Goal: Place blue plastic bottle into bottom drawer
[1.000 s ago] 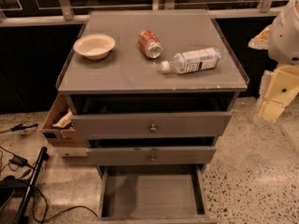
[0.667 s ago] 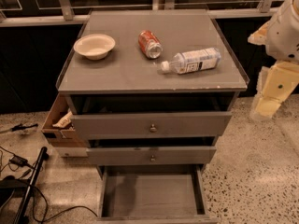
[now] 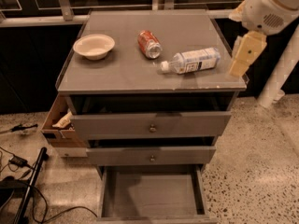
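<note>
The step in hand is the approach, in my judgement: the gripper [image 3: 245,55], a pale yellow blocky part under the white rounded arm [image 3: 272,3], hangs at the right edge of the bench [image 3: 121,73], just beside the blue plastic bottle [image 3: 192,60] and not touching it. The gripper is open, and it holds nothing. The bottle lies on its side on the right part of the bench, with its white cap to the left; it is clear, smooth and round, so it may roll. The next move calls for a grasp across its body, then a descent to the bottom drawer [image 3: 149,192], which stands pulled out, a shallow grey box with a flat floor. A red soda can [image 3: 149,44] lies near the bottle.
</note>
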`<state>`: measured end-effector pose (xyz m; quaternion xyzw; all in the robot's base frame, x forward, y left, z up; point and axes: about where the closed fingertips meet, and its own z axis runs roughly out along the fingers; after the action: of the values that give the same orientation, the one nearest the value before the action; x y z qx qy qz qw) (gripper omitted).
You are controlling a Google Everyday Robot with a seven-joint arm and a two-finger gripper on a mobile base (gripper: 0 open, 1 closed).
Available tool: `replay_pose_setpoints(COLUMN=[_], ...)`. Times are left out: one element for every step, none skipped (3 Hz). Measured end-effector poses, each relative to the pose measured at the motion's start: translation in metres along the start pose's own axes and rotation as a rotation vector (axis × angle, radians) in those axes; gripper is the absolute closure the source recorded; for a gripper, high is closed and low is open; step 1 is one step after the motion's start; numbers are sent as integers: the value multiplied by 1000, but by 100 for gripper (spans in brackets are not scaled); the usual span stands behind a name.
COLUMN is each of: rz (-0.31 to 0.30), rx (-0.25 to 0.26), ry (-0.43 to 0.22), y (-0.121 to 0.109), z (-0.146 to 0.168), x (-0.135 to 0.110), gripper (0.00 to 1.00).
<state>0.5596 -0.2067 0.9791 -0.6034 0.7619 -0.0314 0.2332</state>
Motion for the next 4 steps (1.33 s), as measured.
replay_pose_setpoints(rz=[-22,-35,-40,-27], rx=[-32,-46,-48,-68], ry=[-75,-175,-167,-155], y=[-45,-95,-95,-96], z=[35,81,88,107], x=[-21,-50,-47,-32], gripper=[0,0,0,0])
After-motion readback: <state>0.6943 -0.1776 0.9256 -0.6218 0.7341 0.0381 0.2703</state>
